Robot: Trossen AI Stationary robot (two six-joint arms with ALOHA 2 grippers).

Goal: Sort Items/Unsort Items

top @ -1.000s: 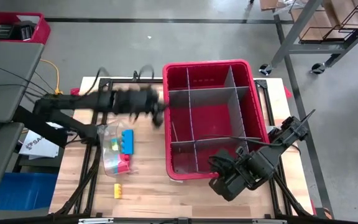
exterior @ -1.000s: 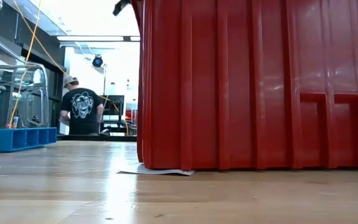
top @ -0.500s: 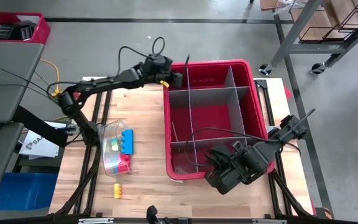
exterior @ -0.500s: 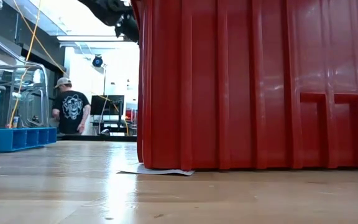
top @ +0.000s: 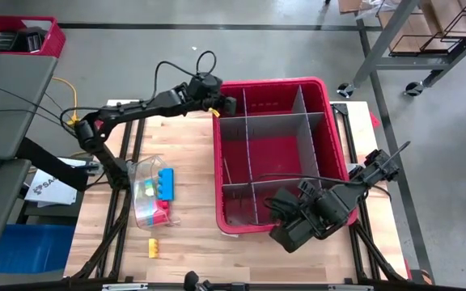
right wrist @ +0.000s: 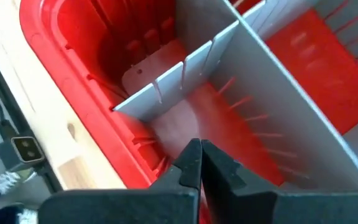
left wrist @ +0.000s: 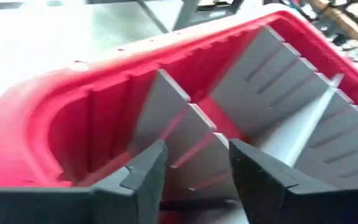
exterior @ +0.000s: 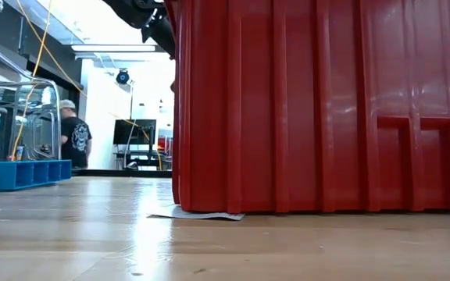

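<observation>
Several light, rigid plastic blocks — a blue studded block (top: 166,183) and a small yellow block (top: 154,246) — lie near the table's (top: 192,145) left edge and are judged best pinched across flat sides, while the left gripper (left wrist: 193,167) hangs part-open and empty over the big red plastic divided bin's (top: 221,153) far-left corner and the right gripper (right wrist: 199,163) is pressed closed, empty.

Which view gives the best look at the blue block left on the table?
The high view: the blue block lies beside a clear container, left of the red bin. The low view catches only its side at the far left. Neither wrist view shows it.

Two dark, jointed arms — left arm (top: 136,109) trails looping black cables, right arm (top: 330,206) bulks black and blocky — each ending in thick, matte black fingers (left wrist: 145,177).
</observation>
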